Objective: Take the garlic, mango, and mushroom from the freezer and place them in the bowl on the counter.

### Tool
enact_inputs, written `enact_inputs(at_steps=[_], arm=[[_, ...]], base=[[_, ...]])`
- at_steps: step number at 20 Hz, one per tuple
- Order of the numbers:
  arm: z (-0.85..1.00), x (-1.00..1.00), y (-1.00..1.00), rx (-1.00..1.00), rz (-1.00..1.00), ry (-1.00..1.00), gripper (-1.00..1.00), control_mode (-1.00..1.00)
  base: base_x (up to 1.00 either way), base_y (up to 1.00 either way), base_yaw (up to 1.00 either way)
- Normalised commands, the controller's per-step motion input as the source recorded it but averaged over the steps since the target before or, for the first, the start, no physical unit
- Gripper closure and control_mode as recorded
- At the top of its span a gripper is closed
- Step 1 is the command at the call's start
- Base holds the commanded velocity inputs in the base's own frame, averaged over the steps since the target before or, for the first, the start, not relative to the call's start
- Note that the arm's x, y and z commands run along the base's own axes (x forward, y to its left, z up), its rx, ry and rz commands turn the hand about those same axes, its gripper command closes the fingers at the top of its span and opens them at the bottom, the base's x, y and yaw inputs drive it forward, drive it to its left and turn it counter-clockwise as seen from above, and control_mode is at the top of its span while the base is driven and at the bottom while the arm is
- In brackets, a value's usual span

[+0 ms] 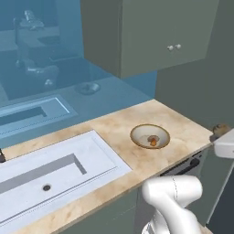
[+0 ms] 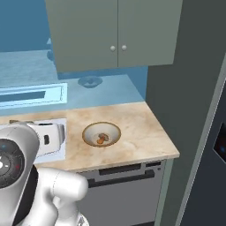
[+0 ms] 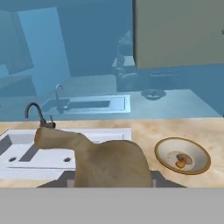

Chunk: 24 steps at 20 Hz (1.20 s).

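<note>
From the left base camera, the tabletop [image 1: 119, 125] is a flat beige slab with marble swirls. A white box-shaped sink [image 1: 68, 167] is sunk into it. The round bowl [image 1: 150, 136] sits on the slab, with a brown rim, a pale inside and a small orange-brown thing [image 1: 153, 141] in it. At the right edge, the white end effector [image 1: 220, 135] grips a lumpy tan garlic [image 1: 221, 130]. The bowl sits to its left, not touching it.

From the right base camera, the bowl sits near the right end of the tabletop. This side also shows the tall dark freezer [image 2: 212, 185] and two grey-green cupboard doors [image 2: 117, 31] with little round knobs.

From the hand camera, the garlic looks big and rough, with a long neck pointing left. It sits between the jaws, which are closed on it. The bowl is to the right of the garlic, a little apart. A thin dark curved tap [image 3: 36, 112] stands behind the sink.
</note>
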Motion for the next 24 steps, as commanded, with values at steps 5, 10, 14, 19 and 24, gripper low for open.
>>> enact_inputs(at_steps=[5, 10, 14, 19, 24], arm=[[-0.20, 0.52, -0.24, 0.01, -0.12, 0.05, 1.00, -1.00], [-0.40, 0.64, -0.35, 0.01, -0.03, 0.10, 1.00, -1.00], [-0.38, 0.53, -0.19, 0.01, -0.03, 0.14, 1.00, -1.00], [-0.50, 0.45, 0.00, 0.00, 0.00, 0.21, 1.00, -1.00], [-0.55, 0.44, 0.07, 0.00, -0.03, 0.17, 1.00, -1.00]], base=[[0.00, 0.00, 0.00], [0.00, 0.00, 0.00], [0.00, 0.00, 0.00], [0.00, 0.00, 0.00], [0.00, 0.00, 0.00]])
